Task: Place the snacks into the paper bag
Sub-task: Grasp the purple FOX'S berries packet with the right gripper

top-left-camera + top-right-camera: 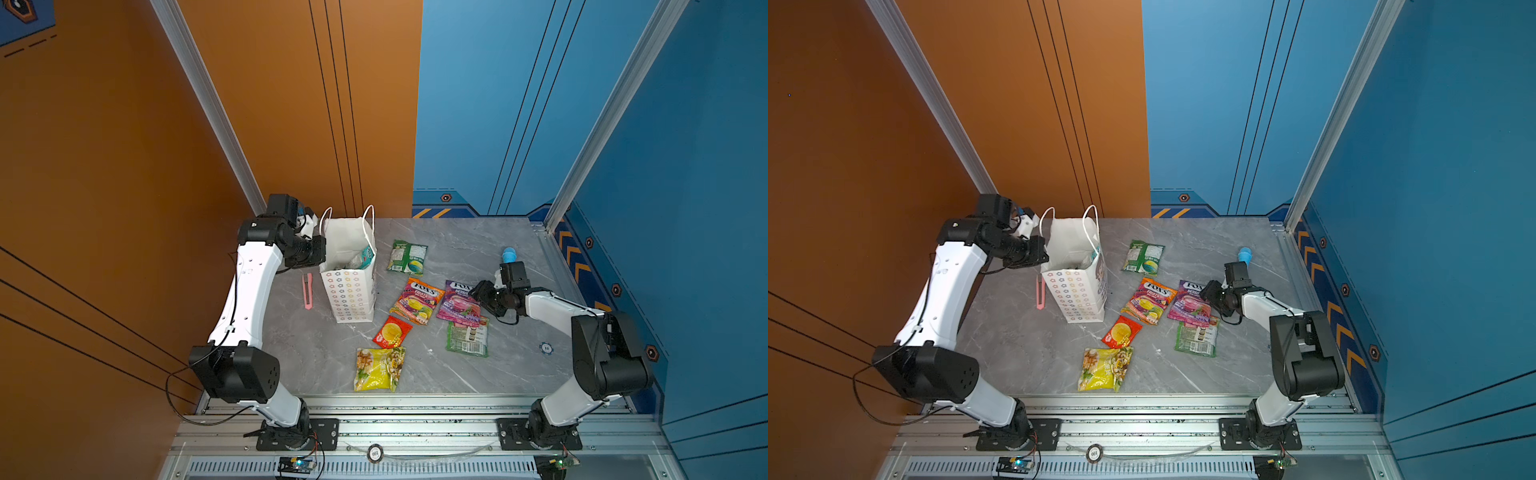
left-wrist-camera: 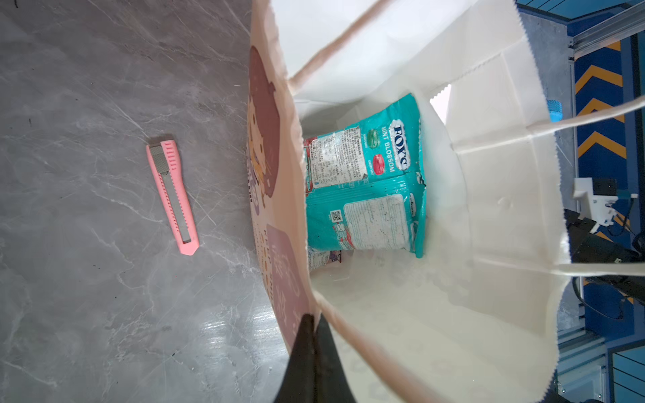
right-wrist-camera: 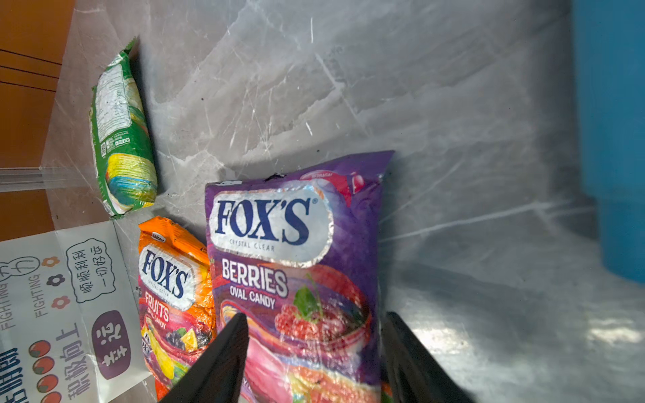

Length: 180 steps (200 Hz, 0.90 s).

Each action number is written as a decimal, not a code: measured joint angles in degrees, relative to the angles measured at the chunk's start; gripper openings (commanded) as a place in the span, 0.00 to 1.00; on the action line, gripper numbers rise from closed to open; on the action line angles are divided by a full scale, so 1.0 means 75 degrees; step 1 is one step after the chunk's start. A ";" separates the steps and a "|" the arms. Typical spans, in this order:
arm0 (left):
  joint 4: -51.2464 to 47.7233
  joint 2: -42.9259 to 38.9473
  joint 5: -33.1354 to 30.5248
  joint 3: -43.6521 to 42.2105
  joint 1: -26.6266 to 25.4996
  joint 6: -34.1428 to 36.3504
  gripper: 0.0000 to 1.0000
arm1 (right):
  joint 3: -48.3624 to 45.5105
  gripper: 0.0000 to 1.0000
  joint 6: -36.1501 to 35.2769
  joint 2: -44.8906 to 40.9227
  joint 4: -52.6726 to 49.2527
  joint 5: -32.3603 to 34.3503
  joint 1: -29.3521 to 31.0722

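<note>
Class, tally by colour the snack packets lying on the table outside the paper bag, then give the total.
Green packets: 2
Orange packet: 1
Purple packet: 1
Red packet: 1
Yellow packet: 1
Total: 6

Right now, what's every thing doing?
bag: upright, open.
left gripper: shut on the bag's rim.
right gripper: open, jaws over the purple packet.
purple packet: flat on the table.
teal packet: inside the bag.
orange packet: lying flat.
red packet: lying flat.
yellow packet: lying flat.
far green packet: lying flat.
near green packet: lying flat.
cutter: flat beside the bag.
</note>
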 measured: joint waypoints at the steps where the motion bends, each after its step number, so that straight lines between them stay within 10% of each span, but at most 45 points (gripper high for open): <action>1: 0.0000 0.0000 0.0000 0.0003 0.0000 0.0000 0.00 | 0.0000 0.64 0.0000 0.0000 0.0000 0.0000 -0.0003; 51: 0.0052 -0.0006 0.0003 -0.0076 0.0000 -0.0006 0.00 | -0.0143 0.62 0.0000 0.0000 -0.0047 -0.0012 -0.0029; 140: 0.0073 0.0067 0.0087 0.0044 -0.0009 0.0026 0.00 | 0.0227 0.05 0.0239 0.0787 0.0440 -0.0694 0.0067; 180: 0.0154 0.0006 0.0085 -0.0166 -0.0050 0.0026 0.00 | 0.0527 0.00 0.0175 0.0274 -0.0064 -0.0525 0.0236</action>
